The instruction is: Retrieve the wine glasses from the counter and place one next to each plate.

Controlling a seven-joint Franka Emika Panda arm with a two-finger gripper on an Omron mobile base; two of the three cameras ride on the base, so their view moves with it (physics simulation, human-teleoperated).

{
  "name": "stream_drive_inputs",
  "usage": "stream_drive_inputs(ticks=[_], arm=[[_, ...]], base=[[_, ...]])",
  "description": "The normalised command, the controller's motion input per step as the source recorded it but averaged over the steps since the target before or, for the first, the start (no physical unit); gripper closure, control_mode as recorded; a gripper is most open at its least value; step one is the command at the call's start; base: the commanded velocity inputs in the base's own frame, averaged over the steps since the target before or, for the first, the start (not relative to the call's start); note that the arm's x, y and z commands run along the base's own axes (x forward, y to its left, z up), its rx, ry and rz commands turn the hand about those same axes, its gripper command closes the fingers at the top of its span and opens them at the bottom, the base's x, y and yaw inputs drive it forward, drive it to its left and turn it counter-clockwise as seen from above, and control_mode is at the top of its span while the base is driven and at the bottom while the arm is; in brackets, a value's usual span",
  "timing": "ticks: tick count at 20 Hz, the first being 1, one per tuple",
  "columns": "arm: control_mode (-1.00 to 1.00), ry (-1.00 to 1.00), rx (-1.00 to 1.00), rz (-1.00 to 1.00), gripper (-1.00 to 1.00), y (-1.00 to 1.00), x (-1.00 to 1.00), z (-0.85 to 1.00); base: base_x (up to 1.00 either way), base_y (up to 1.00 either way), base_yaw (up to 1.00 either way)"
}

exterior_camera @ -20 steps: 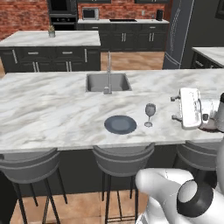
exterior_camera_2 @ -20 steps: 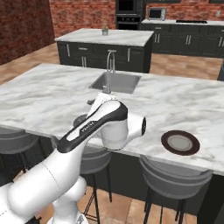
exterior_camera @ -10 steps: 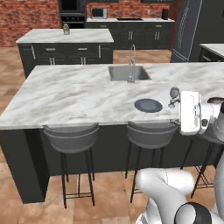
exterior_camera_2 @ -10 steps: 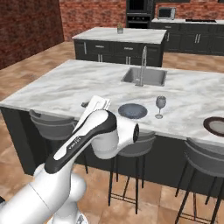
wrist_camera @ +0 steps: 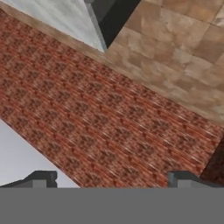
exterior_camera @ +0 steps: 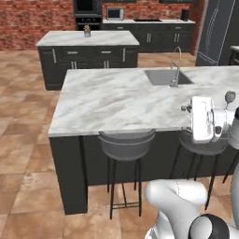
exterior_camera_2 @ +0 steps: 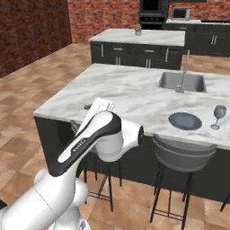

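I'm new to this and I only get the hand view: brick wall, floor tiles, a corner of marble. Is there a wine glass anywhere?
Observer: Yes. One wine glass stands upright on the marble top with the sink.
Operator: Is it beside a plate?
Observer: In the right base view it stands just right of a blue-grey plate, apart from it.
Operator: What is below that top?
Observer: Dark stools stand along its near edge.
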Motion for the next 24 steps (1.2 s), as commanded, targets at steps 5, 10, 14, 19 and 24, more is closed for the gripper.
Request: stream_drive_inputs(ticks=[5,10,14,19,24], arm=[[1.0,0.0,0.0,0.0,-1.0,0.0,0.0,0.0],[1.0,0.0,0.0,0.0,-1.0,0.0,0.0,0.0],[1.0,0.0,0.0,0.0,-1.0,0.0,0.0,0.0],[1.0,0.0,0.0,0.0,-1.0,0.0,0.0,0.0],[1.0,0.0,0.0,0.0,-1.0,0.0,0.0,0.0]], base=[[0.32,1.0,-0.09],[0.39,1.0,-0.09],[0.55,1.0,-0.1],[0.8,1.0,-0.13],[0.96,1.0,-0.14]])
